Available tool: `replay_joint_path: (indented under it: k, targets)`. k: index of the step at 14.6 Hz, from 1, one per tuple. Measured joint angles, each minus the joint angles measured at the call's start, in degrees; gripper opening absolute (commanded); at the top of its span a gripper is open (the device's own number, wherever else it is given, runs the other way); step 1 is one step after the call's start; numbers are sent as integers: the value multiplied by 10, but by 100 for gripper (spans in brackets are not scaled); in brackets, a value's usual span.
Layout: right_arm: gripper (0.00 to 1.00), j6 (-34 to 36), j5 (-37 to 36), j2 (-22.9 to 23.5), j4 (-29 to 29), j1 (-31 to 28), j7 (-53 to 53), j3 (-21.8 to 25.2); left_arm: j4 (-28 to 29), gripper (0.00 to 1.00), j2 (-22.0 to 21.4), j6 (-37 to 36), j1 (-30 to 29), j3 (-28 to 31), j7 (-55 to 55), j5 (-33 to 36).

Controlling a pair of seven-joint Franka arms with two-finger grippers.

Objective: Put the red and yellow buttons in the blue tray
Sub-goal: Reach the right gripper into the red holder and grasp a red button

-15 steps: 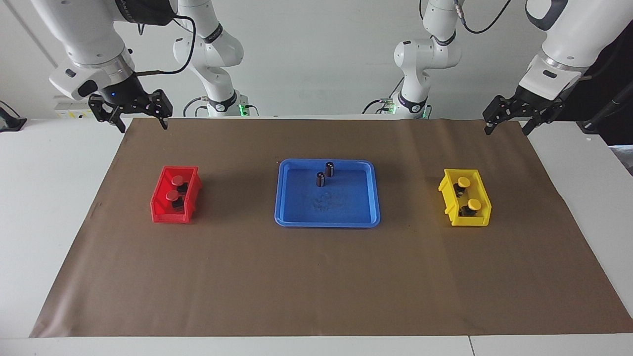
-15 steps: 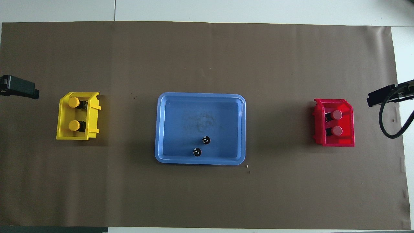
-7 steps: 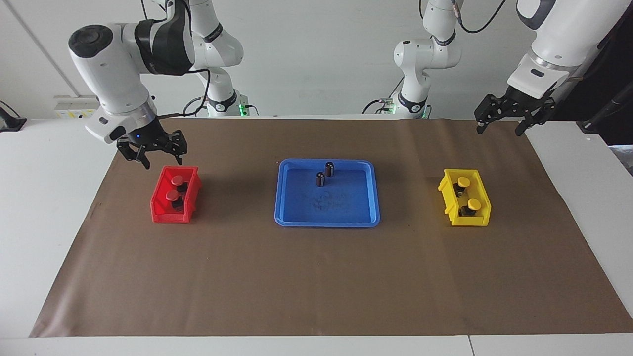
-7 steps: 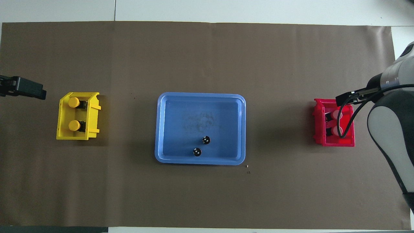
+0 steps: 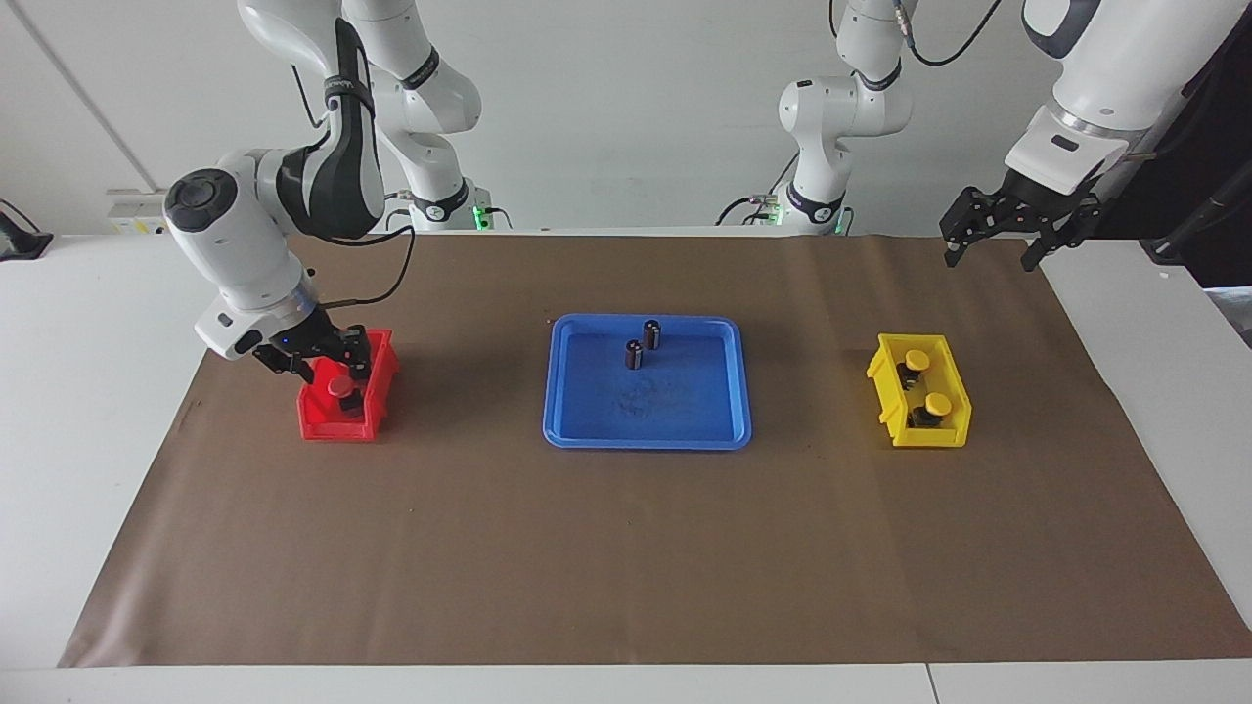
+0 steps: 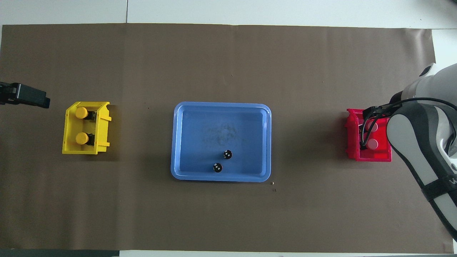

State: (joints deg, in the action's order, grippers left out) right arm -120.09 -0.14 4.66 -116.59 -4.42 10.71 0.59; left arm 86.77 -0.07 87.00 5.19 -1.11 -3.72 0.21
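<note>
A brown mat covered the white bench [image 5: 88, 411] before a pale wall. Two red buttons [image 5: 340, 385] sat in the red bin [image 5: 333, 426], two yellow buttons [image 5: 938, 403] in the yellow bin [image 5: 954, 430], none yet in the blue tray [image 5: 577, 430], which held two dark cylinders [image 5: 634, 354]. The buttons looked light, rigid and smooth-capped, probably best pinched by the square base. The right gripper [image 5: 315, 364] reached steeply down above the red bin, jaws apart. The left gripper [image 5: 993, 240] waited, raised over the mat's edge, jaws apart.
</note>
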Motion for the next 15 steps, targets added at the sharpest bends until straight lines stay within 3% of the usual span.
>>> replay_joint_path:
  k: [15]
  targets:
    - [64,-92,0,-12,-80,-8,24,0,2,100,0,0,-3,6,0,0]
